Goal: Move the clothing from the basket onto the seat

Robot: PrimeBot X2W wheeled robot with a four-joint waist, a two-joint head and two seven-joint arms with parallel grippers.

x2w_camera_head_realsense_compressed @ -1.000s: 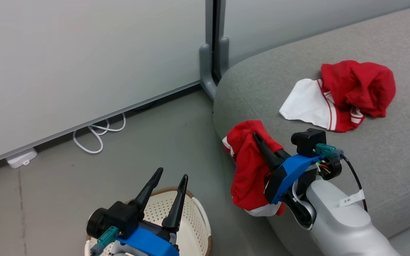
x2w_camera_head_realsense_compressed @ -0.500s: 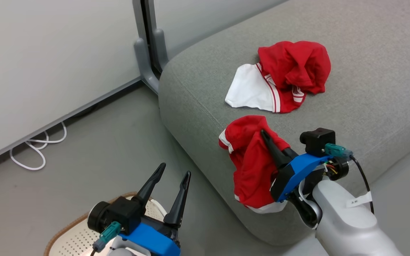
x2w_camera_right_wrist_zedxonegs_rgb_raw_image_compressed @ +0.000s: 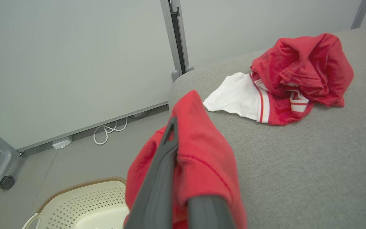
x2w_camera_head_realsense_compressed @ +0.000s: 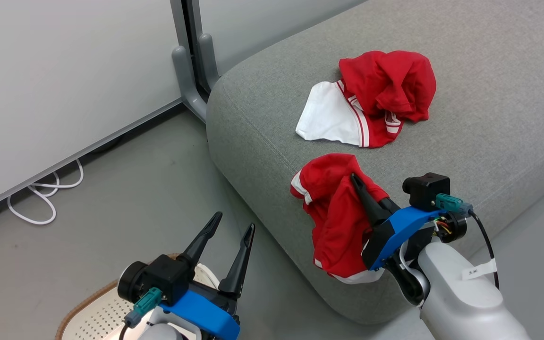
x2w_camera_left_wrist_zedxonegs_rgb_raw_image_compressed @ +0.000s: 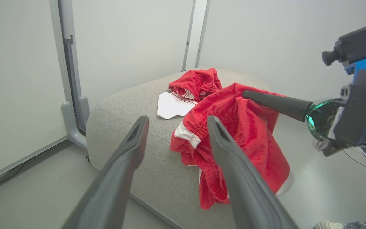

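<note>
Red garment [x2w_camera_head_realsense_compressed: 338, 222], clamped in right end effector [x2w_camera_head_realsense_compressed: 354, 180], just reached the sofa [x2w_camera_head_realsense_compressed: 489, 118] edge, nearly droppable; left end effector [x2w_camera_head_realsense_compressed: 234, 221] open.

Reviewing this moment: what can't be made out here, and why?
- Inside of the basket: in the head view it is cut off by the bottom edge and covered by the left gripper; in the right wrist view the held red garment blocks it. Leftover clothing cannot be told.
- Second finger of the right gripper: wrapped in that garment, head view.
- The pile on the seat: folds hide how many garments.
</note>
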